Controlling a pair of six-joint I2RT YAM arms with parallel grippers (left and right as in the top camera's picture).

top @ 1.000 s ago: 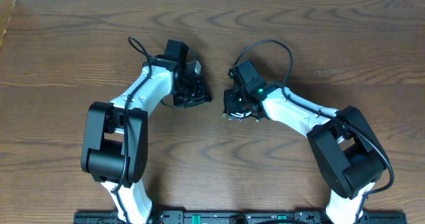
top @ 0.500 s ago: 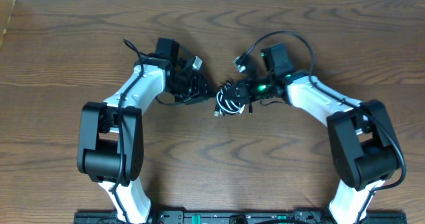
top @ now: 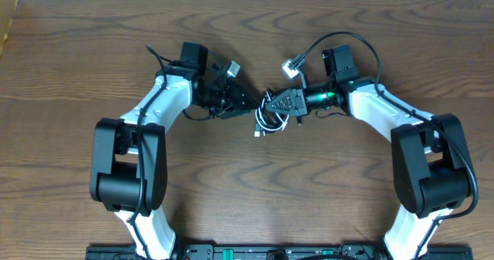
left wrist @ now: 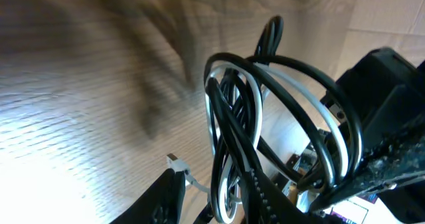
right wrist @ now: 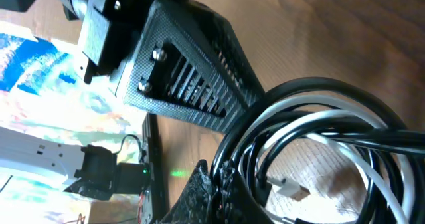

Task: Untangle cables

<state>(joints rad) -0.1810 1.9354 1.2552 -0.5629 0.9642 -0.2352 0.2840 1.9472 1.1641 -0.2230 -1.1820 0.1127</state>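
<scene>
As the right end effector grips, cables (top: 267, 119) bunch between the two.

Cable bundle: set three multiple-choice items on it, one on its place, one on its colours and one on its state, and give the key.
1. Where is the cable bundle in the overhead view?
A. At the table's left edge
B. Between the left gripper and the right gripper
C. By the right arm's base

2. Which colours do its cords show?
A. Red and blue
B. Yellow only
C. Black and white

3. How do the cords lie?
A. Looped through one another in one clump
B. Straight, side by side and apart
C. Each coiled in its own pile

Key: B, the clump sits right where the two gripper tips come together. C, both wrist views show black cords with white among them. A, the left wrist view shows the loops crossing and threading through each other.
</scene>
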